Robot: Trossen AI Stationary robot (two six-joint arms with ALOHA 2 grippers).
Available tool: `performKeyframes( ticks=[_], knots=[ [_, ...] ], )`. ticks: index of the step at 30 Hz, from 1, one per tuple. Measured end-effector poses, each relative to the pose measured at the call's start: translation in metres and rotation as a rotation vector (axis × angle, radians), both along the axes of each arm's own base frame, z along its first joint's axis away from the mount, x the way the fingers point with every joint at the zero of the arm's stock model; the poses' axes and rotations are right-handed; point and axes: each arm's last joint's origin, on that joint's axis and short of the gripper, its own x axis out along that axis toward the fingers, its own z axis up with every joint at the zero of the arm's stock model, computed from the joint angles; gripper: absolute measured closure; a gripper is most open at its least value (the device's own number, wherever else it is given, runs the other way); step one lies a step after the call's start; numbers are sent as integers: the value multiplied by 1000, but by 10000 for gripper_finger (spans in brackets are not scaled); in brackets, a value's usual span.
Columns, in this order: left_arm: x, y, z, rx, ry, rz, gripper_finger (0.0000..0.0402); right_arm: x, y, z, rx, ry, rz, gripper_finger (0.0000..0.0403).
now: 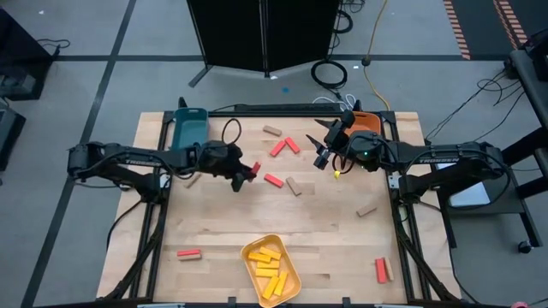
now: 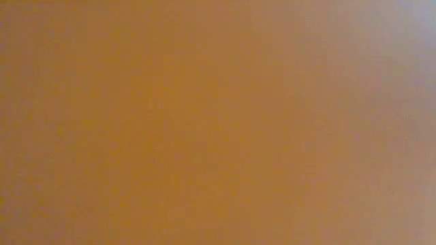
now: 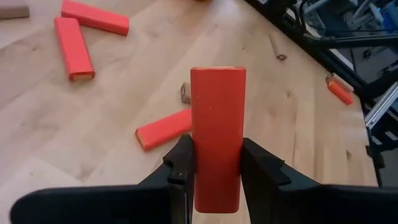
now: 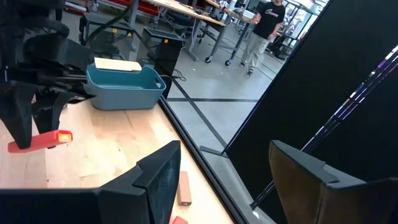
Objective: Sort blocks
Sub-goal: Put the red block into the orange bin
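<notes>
My left gripper (image 3: 216, 171) is clamped across the narrow sides of a red block (image 3: 217, 134), lifted over the table (image 1: 342, 257) left of centre; the block looks light, rigid and smooth-painted, so I judge a mid-length pinch steadier than this low one. My right gripper (image 1: 324, 147) hangs spread and empty at about two o'clock beside the orange tray (image 1: 368, 122), with loose blocks between us and open board toward six o'clock, around the yellow tray (image 1: 291, 261).
</notes>
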Motion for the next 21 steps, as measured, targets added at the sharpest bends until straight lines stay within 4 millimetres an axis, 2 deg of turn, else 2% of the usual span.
performKeyframes(
  ticks=[10,15,18,21],
  knots=[
    [28,3,-7,-45,-200,-56,320,0,0,4,-30,-14,7,195],
    [41,8,-12,-57,-310,-47,320,-1,0,13,-56,-88,9,195],
    [55,14,-11,-75,-375,-73,320,-1,0,18,-66,-135,10,195],
    [77,20,-5,-91,-418,-122,320,0,0,20,-80,-150,13,195]
  ],
)
